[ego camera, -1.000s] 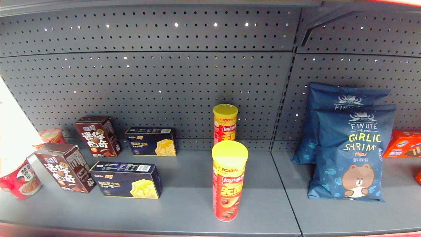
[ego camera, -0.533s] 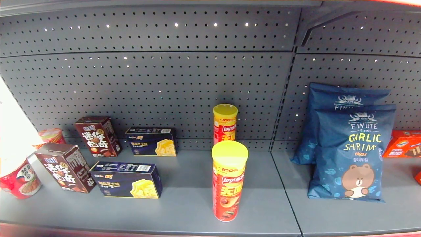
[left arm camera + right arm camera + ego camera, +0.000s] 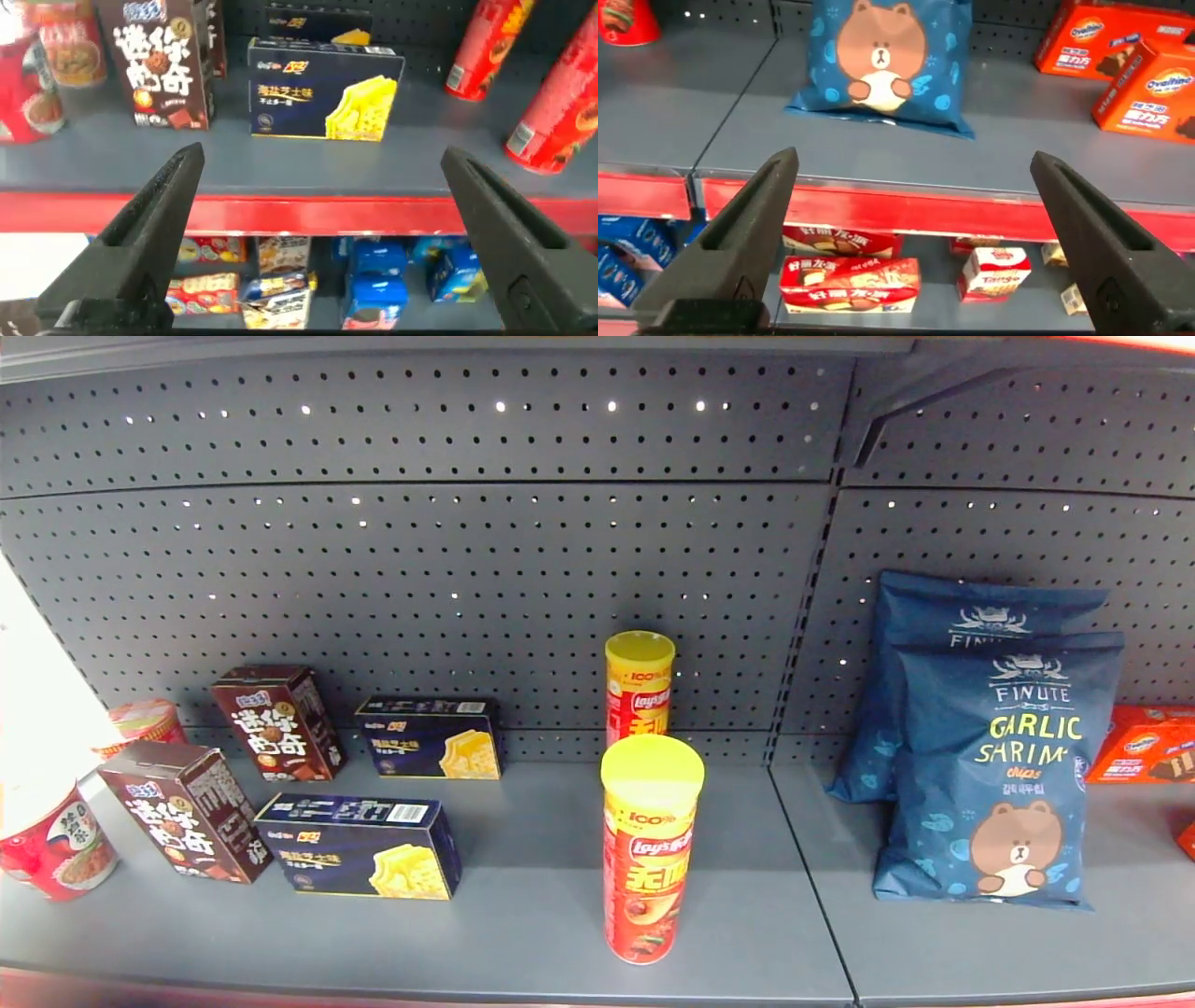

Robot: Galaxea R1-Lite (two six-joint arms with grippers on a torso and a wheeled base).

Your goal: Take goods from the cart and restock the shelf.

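Note:
On the grey shelf [image 3: 523,915] two red chip cans with yellow lids stand one behind the other, the front can [image 3: 649,849] and the rear can [image 3: 639,686]. Left of them lie two dark blue boxes [image 3: 364,845] and stand two brown boxes [image 3: 182,812]. Blue chip bags [image 3: 999,775] lean at the right. My left gripper [image 3: 322,233] hangs open in front of the shelf's red edge [image 3: 280,213], facing a dark blue box [image 3: 322,89], with nothing held. My right gripper [image 3: 915,233] is open too, in front of the bear-printed bag [image 3: 882,56].
Red cup noodles [image 3: 51,845] stand at the far left, orange boxes [image 3: 1144,742] at the far right. A lower shelf holds more packaged snacks [image 3: 850,280]. The perforated back panel [image 3: 420,569] closes the rear. Open shelf floor lies between the cans and the bags.

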